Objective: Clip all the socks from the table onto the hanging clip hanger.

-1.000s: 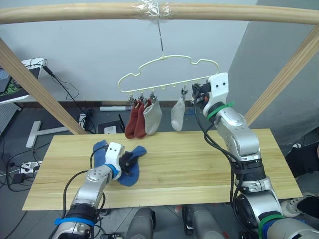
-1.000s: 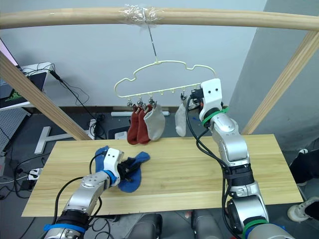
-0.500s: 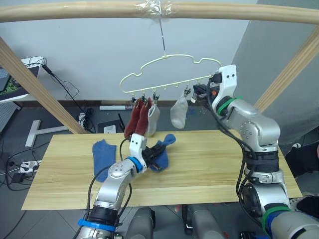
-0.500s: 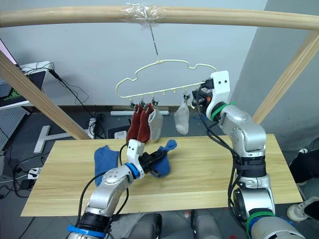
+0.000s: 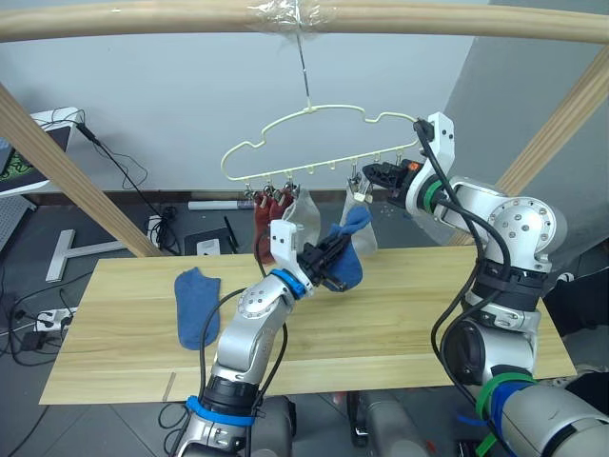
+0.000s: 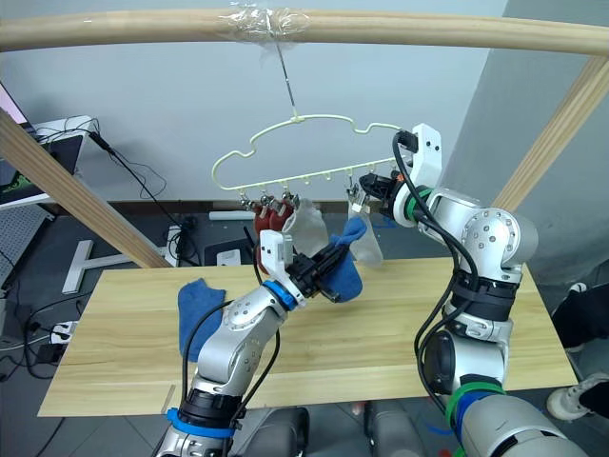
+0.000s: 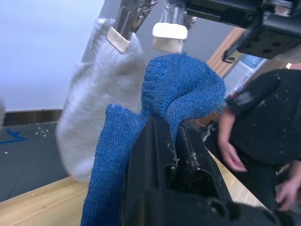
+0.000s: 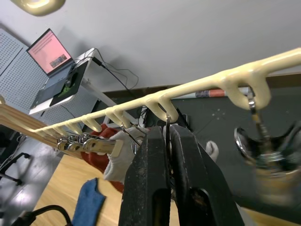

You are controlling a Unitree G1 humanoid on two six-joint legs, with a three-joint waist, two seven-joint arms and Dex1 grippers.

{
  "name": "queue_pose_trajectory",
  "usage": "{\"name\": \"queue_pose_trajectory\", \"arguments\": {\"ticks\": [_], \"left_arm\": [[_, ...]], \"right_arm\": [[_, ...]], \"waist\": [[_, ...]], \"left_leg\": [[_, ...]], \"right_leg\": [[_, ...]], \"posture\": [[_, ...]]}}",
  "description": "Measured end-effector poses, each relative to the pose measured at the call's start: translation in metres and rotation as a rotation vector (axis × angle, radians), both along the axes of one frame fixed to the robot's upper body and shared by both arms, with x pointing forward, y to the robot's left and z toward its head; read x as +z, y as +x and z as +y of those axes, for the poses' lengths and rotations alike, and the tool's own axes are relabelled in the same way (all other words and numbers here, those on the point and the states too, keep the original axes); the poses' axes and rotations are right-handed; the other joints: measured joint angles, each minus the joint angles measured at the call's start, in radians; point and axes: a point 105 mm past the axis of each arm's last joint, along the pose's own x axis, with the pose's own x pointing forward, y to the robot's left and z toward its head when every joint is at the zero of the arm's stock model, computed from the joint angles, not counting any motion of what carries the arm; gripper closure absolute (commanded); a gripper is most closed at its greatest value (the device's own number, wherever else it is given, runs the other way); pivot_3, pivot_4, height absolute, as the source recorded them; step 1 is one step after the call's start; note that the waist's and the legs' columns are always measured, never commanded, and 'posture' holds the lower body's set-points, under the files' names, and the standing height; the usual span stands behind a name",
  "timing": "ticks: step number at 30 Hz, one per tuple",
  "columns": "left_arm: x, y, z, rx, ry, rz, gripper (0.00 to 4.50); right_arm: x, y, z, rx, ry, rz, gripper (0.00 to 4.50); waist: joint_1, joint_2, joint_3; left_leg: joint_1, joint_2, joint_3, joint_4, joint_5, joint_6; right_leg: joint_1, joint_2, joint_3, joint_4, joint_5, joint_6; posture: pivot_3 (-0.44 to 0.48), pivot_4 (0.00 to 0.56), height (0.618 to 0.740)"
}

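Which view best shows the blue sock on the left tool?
Left wrist view: the held blue sock is close up, pinched by the left tool, its top just under a clip pad. The eye views show it smaller, raised toward the clip hanger. Right wrist view shows the other blue sock on the table.

Legible text, labels, brands, numbers, signs: none. Laptop screen (image 8: pixel 51 49) shows pink content with marks too small to read.
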Motion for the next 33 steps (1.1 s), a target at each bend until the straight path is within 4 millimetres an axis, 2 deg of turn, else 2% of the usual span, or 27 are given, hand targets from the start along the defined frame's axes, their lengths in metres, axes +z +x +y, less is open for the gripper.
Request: {"name": "queue_pose_trajectory", "arguments": {"ticks": [4,18,19,20,30,33], "left_arm": [[0.006,0.007,0.003,0.029,-0.010,-0.014,4.45],[0.010,0.008,0.001,0.036,-0.028,-0.031,4.45],[0.010,0.007,0.000,0.035,-0.028,-0.031,4.50],[0.010,0.007,0.000,0.034,-0.029,-0.031,4.50],[0.013,0.005,-0.004,0.014,-0.040,-0.033,4.50],[0.015,0.000,-0.010,-0.033,-0.055,-0.018,4.50]], "right_arm": [[-0.001,-0.002,0.002,0.006,0.027,0.040,4.50],[-0.003,-0.008,0.006,0.025,0.059,0.081,4.50],[-0.004,-0.008,0.005,0.022,0.066,0.087,3.95],[-0.005,-0.008,0.004,0.019,0.066,0.092,3.74],[-0.001,-0.010,-0.001,0.038,0.117,0.093,0.03],[0.005,-0.014,-0.003,0.054,0.153,0.067,0.01]], "waist": [[0.001,0.000,0.000],[0.001,0.000,0.000],[0.001,0.000,0.000],[0.001,0.000,0.000],[0.000,0.000,0.000],[0.000,0.000,0.000]], "left_leg": [[-0.001,0.000,0.000,0.000,0.000,0.000],[-0.002,0.000,0.001,0.000,-0.001,0.002],[-0.002,0.000,0.001,0.000,-0.001,0.002],[-0.003,0.000,0.001,0.000,-0.001,0.002],[-0.002,0.000,0.001,-0.001,-0.001,0.002],[-0.003,0.000,0.001,-0.001,-0.001,0.002]], "right_leg": [[0.000,0.001,0.000,-0.003,0.000,0.000],[0.000,0.000,-0.001,-0.004,0.000,0.000],[0.000,0.000,-0.001,-0.005,0.000,0.000],[0.000,0.000,-0.001,-0.005,0.000,0.000],[0.000,0.000,0.000,-0.004,0.000,0.000],[0.000,0.001,0.000,-0.005,0.000,0.000]], "posture": [[-0.036,0.268,0.740],[-0.031,0.263,0.740],[-0.031,0.263,0.740],[-0.031,0.263,0.740],[-0.028,0.249,0.740],[-0.034,0.245,0.740]]}}
